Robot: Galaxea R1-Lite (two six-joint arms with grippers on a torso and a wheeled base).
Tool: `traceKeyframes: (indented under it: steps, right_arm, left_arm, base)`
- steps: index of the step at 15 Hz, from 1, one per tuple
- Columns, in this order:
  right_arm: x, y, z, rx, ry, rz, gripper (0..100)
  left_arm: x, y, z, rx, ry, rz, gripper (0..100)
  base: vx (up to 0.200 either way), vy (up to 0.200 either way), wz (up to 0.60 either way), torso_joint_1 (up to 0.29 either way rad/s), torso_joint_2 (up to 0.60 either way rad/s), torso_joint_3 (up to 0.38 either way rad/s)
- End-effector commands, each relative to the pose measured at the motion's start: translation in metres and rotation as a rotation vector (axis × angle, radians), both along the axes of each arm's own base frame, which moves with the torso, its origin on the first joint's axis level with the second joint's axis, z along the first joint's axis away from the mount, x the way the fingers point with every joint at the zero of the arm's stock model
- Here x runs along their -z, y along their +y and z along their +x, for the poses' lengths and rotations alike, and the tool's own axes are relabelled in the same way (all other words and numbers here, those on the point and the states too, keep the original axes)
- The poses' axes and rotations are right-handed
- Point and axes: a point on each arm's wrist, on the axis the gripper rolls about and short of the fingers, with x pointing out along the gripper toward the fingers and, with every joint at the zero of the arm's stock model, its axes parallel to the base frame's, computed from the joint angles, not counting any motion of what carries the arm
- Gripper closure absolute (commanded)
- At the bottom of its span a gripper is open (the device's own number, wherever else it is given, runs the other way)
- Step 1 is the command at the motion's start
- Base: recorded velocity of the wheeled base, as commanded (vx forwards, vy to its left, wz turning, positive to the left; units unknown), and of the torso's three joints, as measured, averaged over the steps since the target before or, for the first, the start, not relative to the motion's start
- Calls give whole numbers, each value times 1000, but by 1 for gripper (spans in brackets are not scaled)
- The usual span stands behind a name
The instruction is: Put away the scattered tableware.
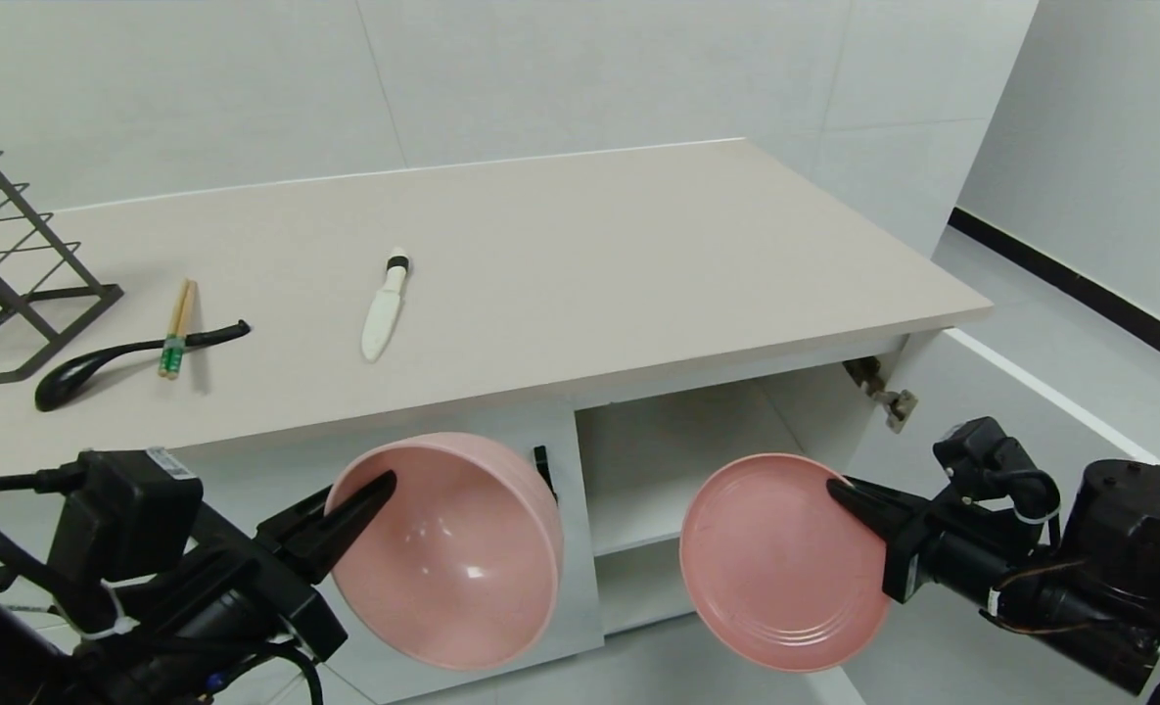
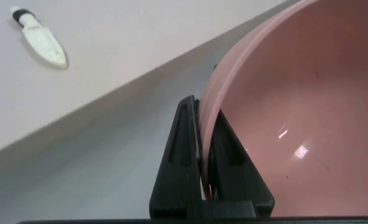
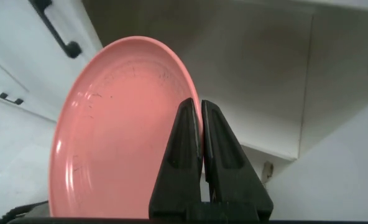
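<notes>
**Held items.** The left gripper (image 1: 372,493) is clamped on the rim of the pink bowl (image 1: 462,558), with one finger inside the wall and one outside. The bowl hangs on edge below the bench (image 1: 560,245), in front of the closed cabinet door (image 1: 580,607).

The right gripper (image 1: 839,490) is clenched on the rim of the pink plate (image 1: 775,568). The plate is also held on edge, just before the open cabinet compartment (image 1: 677,441).

**Reason for grasp.** The rim is probably the only section thin enough for the jaws to pinch. An on-edge hold should also let each piece pass into the shelf opening.

**Appearance.** The bowl is deep, smooth and glossy, with light spots on its inner wall. The plate is shallow, with concentric rings and faint scuffs.

**Outstanding.** A white knife (image 1: 385,308), chopsticks (image 1: 177,328) and a black spoon (image 1: 100,364) lie on the bench.
</notes>
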Motion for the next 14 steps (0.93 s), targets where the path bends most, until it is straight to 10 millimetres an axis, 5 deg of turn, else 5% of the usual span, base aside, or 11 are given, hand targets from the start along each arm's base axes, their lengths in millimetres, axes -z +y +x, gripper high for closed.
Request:
traceKeyframes:
  steps: [1, 11, 14]
  right_arm:
    - [3, -1, 8, 15, 0, 0, 100]
    - [2, 0, 20, 30, -18, 7, 100]
    - [-6, -2, 16, 30, -47, 19, 100]
  left_arm:
    - [-1, 0, 0, 0, -4, -2, 100]
    - [-2, -1, -2, 7, -16, 3, 100]
    - [2, -17, -7, 101, -32, 73, 100]
  base:
    - [0, 0, 0, -222, 432, 198]
    - [0, 0, 0, -251, 395, 161]
    - [200, 0, 0, -149, 294, 131]
